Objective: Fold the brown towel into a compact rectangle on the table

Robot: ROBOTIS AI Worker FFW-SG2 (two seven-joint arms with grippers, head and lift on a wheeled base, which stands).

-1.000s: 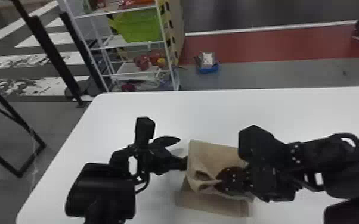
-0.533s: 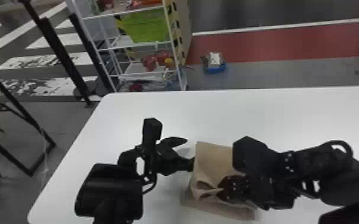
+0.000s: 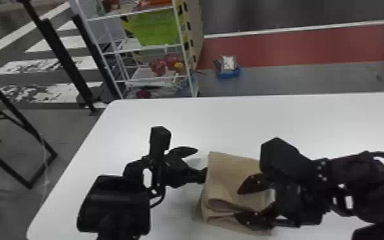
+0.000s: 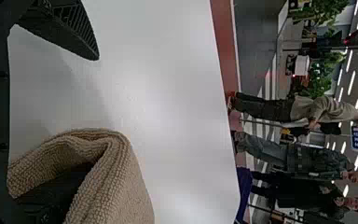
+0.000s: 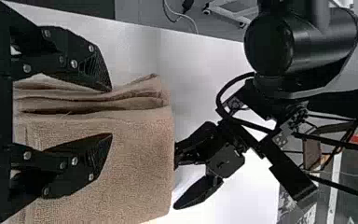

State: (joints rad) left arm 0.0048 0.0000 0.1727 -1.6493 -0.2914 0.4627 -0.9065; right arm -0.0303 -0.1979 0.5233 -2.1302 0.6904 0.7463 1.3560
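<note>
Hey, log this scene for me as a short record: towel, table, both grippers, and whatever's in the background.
Towel: brown, layered, near edge still loosely looped
Table: white, under the towel
Left gripper: open, at towel's left edge, one finger inside a fold
Right gripper: open, at towel's near right part
Background: green bin beyond the table

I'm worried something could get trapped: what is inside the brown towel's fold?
One finger of the left gripper reaches into the fold of the brown towel. The cloth covers its tip, so whatever lies deeper inside cannot be seen.
</note>
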